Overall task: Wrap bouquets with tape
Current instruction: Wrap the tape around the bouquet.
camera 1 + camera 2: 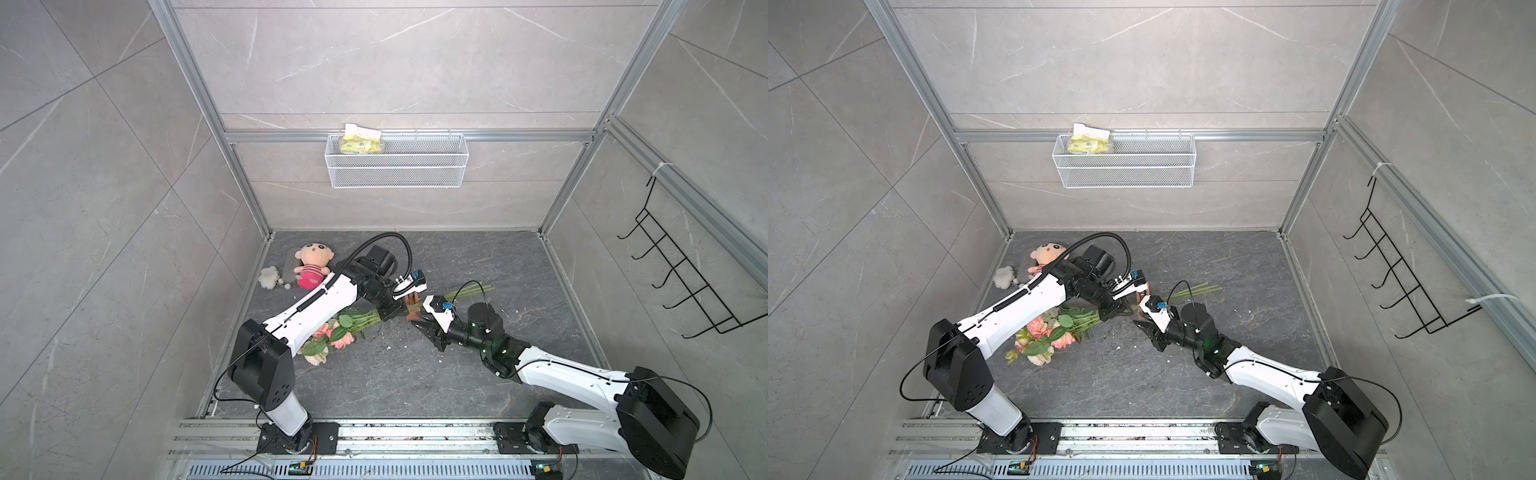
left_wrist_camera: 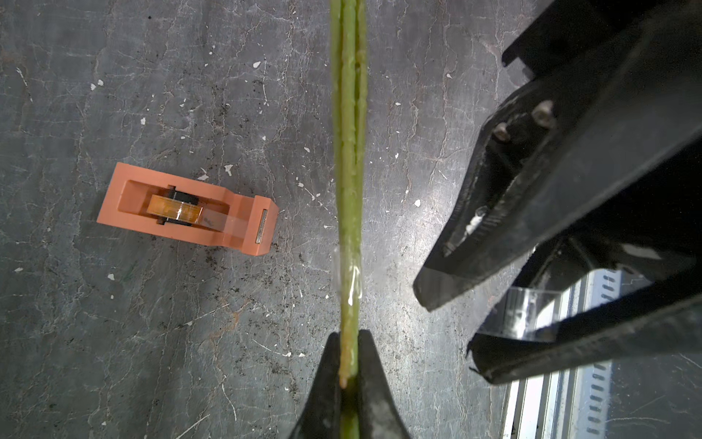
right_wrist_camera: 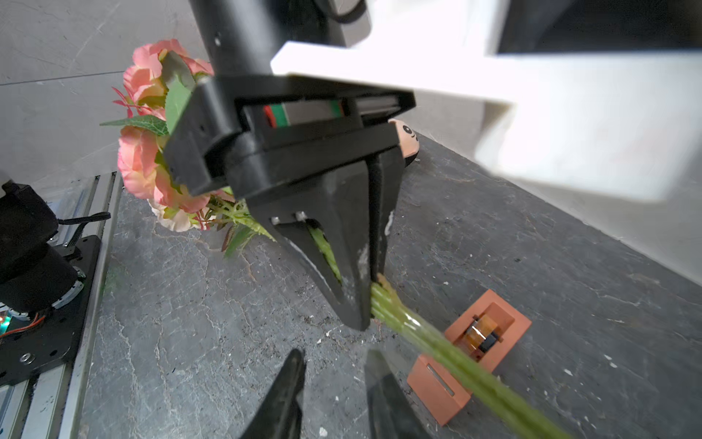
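Bouquet: pink and peach flowers [image 1: 328,336] with green leaves lie low by the left arm, on the left part of the dark floor [image 1: 415,374].
Stems: the long green stems [image 2: 349,152] are bunched in one straight line. Their loose ends fan out toward the right of the floor.
Left gripper: the left gripper [image 2: 347,338] pinches the stems tight, with a finger on each side. The right wrist view also shows this grip [image 3: 366,304].
Tape on stems: a band of clear tape [image 2: 349,277] is wrapped round the stems, just past the left gripper's tips.
Tape dispenser: the small orange tape dispenser [image 2: 190,209] sits flat on the floor, just beside the stems. A little roll sits in its slot, and the tape runs to the cutter end.
Right gripper: the right gripper [image 2: 452,327] is on the other side of the stems from the dispenser, near them but not touching. Its two fingers stand a bit apart.
Loose tape: a clear bit of tape [image 2: 520,311] sits between those fingers, stuck to one of them.
Plush doll: a pink plush doll [image 1: 311,266] lies in the back left corner, well apart from the flowers.
Wire basket: a white wire basket [image 1: 395,174] hangs on the back wall with a yellow packet [image 1: 359,143] inside.
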`<action>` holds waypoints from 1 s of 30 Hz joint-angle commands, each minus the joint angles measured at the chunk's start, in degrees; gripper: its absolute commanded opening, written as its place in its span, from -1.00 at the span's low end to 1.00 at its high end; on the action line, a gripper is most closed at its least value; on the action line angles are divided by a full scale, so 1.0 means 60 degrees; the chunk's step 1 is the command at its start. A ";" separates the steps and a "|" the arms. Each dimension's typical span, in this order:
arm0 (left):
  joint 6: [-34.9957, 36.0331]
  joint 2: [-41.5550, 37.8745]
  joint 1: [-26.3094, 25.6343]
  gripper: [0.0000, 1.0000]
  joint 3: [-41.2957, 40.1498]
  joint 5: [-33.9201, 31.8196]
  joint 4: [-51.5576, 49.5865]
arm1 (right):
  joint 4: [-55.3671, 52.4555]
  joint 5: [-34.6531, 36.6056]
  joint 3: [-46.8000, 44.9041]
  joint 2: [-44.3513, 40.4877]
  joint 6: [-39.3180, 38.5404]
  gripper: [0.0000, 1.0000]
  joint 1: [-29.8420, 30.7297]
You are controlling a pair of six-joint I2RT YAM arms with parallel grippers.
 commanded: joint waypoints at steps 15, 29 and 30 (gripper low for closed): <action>0.0721 0.0085 0.0054 -1.00 -0.0201 0.1012 -0.1120 | -0.2864 0.2083 0.1755 0.0409 -0.1168 -0.30 -0.0162; 0.0735 0.0081 0.0222 -1.00 0.0064 0.1421 -0.1821 | -0.3932 0.0514 0.0327 -0.2672 -0.4746 0.81 -0.0326; 0.0703 0.0085 0.0209 -1.00 0.0079 0.1426 -0.1827 | -0.3748 0.0496 0.0099 -0.3032 -0.5047 0.99 -0.0276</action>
